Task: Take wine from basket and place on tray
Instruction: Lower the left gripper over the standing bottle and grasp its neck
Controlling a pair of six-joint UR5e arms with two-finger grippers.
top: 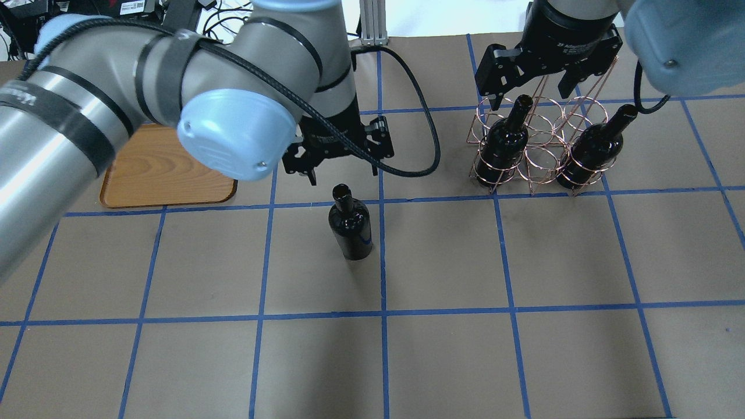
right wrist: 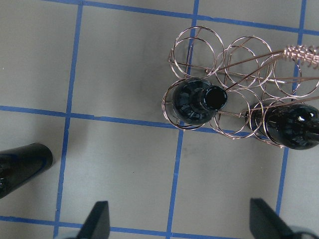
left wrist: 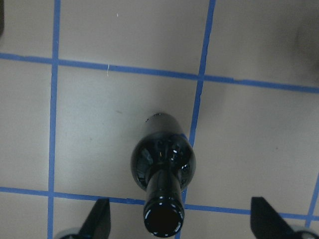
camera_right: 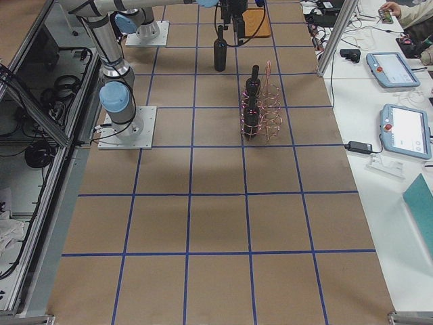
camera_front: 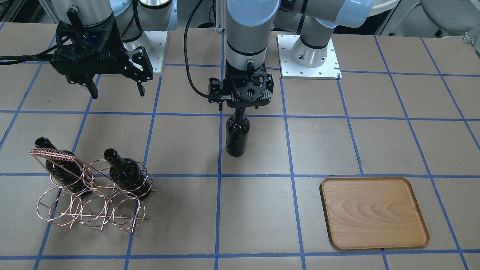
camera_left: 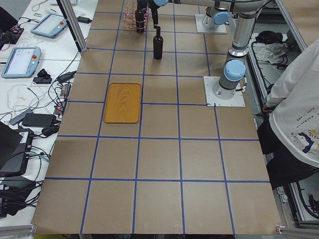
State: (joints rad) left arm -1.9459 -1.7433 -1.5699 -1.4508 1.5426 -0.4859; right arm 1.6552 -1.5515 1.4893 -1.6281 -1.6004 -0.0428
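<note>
Wine [camera_front: 236, 135] stands upright on the counter [camera_front: 337, 142] at frame centre, left end effector [top: 342, 174] spread apart above its neck. Glossy glass, likely heavy, slippery and fragile; the slim neck seems the surest hold.

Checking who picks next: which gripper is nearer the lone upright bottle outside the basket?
Left. The left gripper hangs open just above the lone bottle, at its mouth; the right gripper is away by the basket.

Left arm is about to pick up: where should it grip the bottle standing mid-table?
Grip the wine by its slim neck, coming straight down from above. It stands upright with its mouth up, the open left gripper is lined up over it, and the body is much wider.
</note>
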